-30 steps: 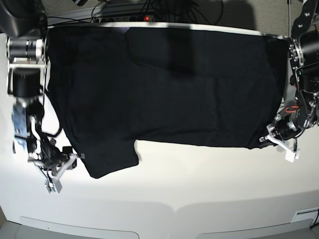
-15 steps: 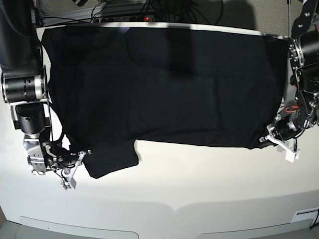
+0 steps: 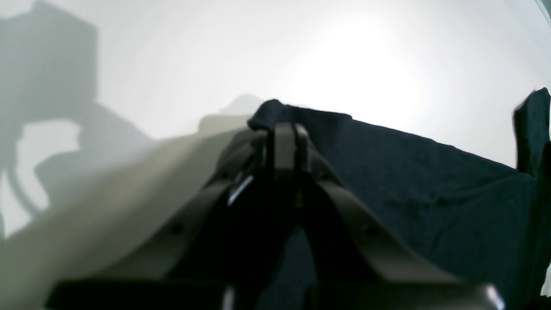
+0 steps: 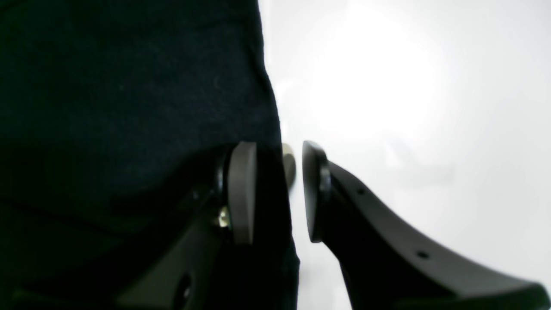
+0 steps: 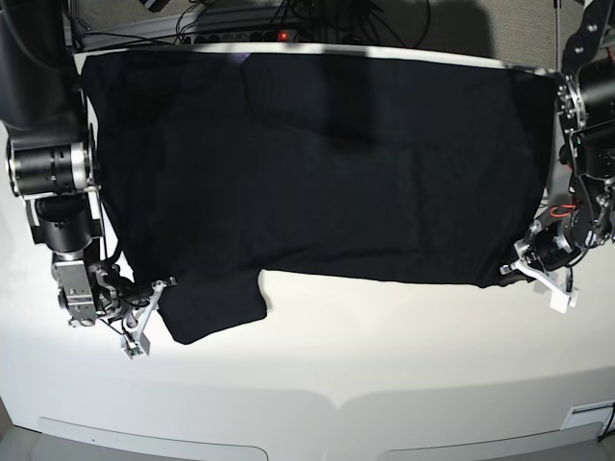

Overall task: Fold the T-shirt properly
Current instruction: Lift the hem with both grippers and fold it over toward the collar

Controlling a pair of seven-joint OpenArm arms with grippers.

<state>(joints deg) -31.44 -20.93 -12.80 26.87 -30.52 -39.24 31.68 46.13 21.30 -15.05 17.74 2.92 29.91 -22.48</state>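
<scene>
The T-shirt [image 5: 317, 163] lies spread flat, plain black side up, across the far half of the white surface [image 5: 384, 365], reaching its far edge; one sleeve juts toward the near edge close to the surface's left side as the base view shows it; spread out like this, it looks ready for a first fold rather than partway through one. The left gripper [image 5: 524, 267] sits at the shirt's near corner by the other side of the surface, fingers [image 3: 284, 133] pressed together on a small bunch of cloth that pokes out just past their tips; that pinch probably anchors the hem corner for lifting. The right gripper [image 4: 273, 189] rests at the edge of the sleeve, fingers apart about halfway; one finger sits over the black cloth, the other over bare surface, so the sleeve edge runs between them, not yet clamped.
</scene>
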